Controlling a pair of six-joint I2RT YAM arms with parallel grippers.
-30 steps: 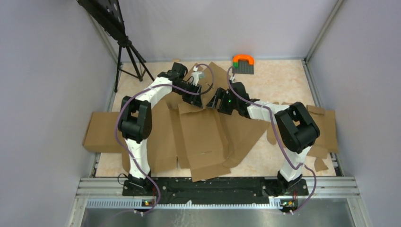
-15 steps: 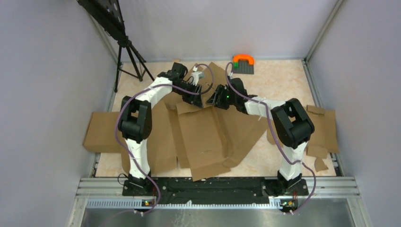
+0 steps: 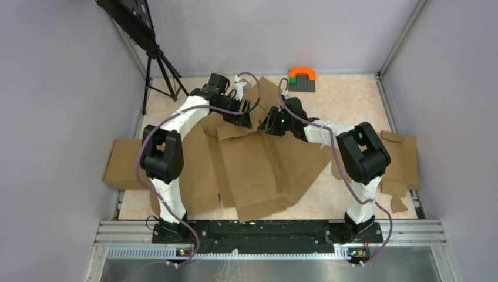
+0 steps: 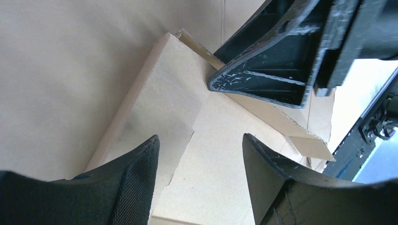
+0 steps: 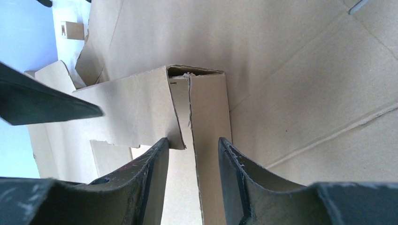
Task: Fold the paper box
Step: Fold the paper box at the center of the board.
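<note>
The paper box (image 3: 252,167) lies as a big brown die-cut sheet in the middle of the table, with its far edge folded up into a raised wall (image 5: 206,108). My right gripper (image 3: 268,125) (image 5: 193,139) straddles that folded wall at a corner, its fingers still part open on both sides of the cardboard. Just left of it, my left gripper (image 3: 244,117) (image 4: 200,137) hovers over the same folded wall (image 4: 164,103) with its jaws wide apart and nothing between them. One right finger (image 4: 277,70) shows in the left wrist view, resting on the fold.
An orange and green block on a grey plate (image 3: 302,77) sits at the back. A black tripod (image 3: 160,70) stands at the back left. A plain cardboard slab (image 3: 123,170) lies at the left edge; more cardboard pieces (image 3: 402,158) and scraps (image 3: 399,204) lie at the right.
My left gripper has opened, letting go of the folded wall, and its arm rose slightly. My right gripper's jaws have closed in on the wall.
</note>
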